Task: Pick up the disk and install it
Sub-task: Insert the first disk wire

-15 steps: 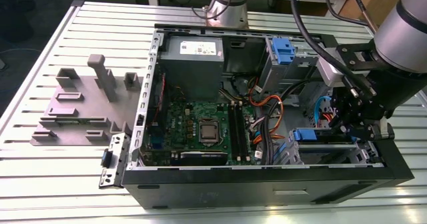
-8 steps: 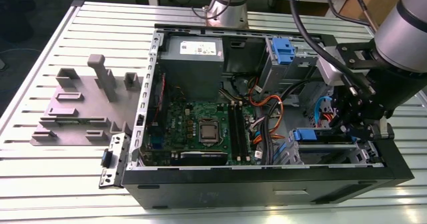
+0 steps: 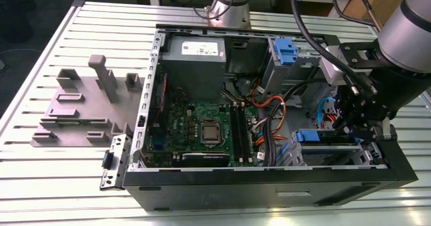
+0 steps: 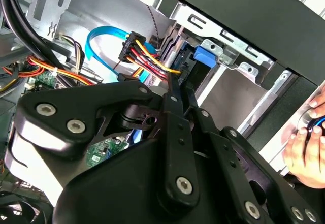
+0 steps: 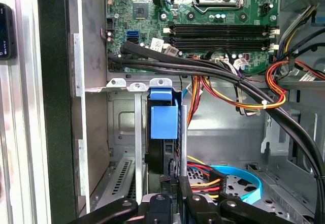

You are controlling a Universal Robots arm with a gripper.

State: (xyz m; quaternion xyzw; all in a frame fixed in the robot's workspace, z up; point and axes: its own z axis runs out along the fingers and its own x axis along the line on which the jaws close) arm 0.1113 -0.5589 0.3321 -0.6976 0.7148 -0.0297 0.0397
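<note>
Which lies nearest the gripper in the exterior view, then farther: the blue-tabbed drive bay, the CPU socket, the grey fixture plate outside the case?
1. Blue-tabbed drive bay, just beside the gripper.
2. CPU socket, mid-motherboard.
3. Grey fixture plate, outside the case, on the exterior view's left.

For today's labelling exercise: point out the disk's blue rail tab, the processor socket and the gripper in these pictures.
disk's blue rail tab (image 5: 164, 118): first wrist view, on the flat blue face.
processor socket (image 3: 210, 132): exterior view, on the metal lid at the motherboard's middle.
gripper (image 5: 175, 186): first wrist view, between the black fingertips by the disk.
</note>
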